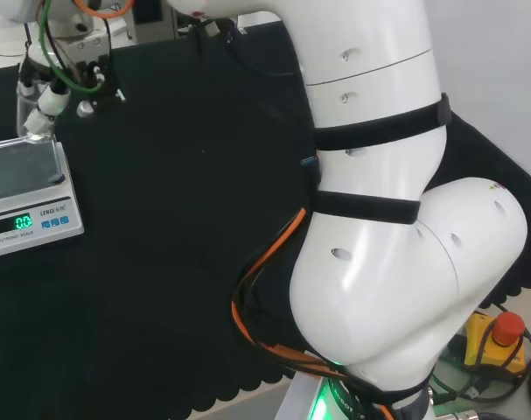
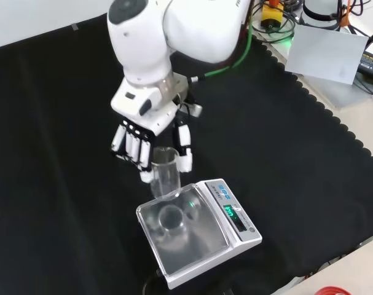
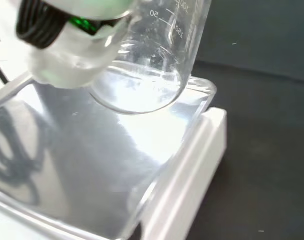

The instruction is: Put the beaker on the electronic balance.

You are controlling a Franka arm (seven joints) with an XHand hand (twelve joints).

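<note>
A clear glass beaker (image 2: 164,175) hangs upright in my hand (image 2: 137,138), whose fingers and thumb are curled round its upper wall. It hovers just above the far edge of the electronic balance (image 2: 195,246), a white unit with a shiny steel pan and a green lit display; the beaker's reflection shows in the pan. In the head view the hand (image 1: 55,92) holds the beaker (image 1: 27,114) just behind the balance (image 1: 20,166) at the left. The wrist view has the beaker's (image 3: 141,85) round base a little above the corner of the pan (image 3: 91,165).
Black cloth covers the bench around the balance. The arm's white links (image 1: 379,175) stand large at the head view's right. A yellow box with a red button (image 1: 497,337) sits beyond the cloth's scalloped edge, and a grey sheet (image 2: 327,52) lies off the cloth.
</note>
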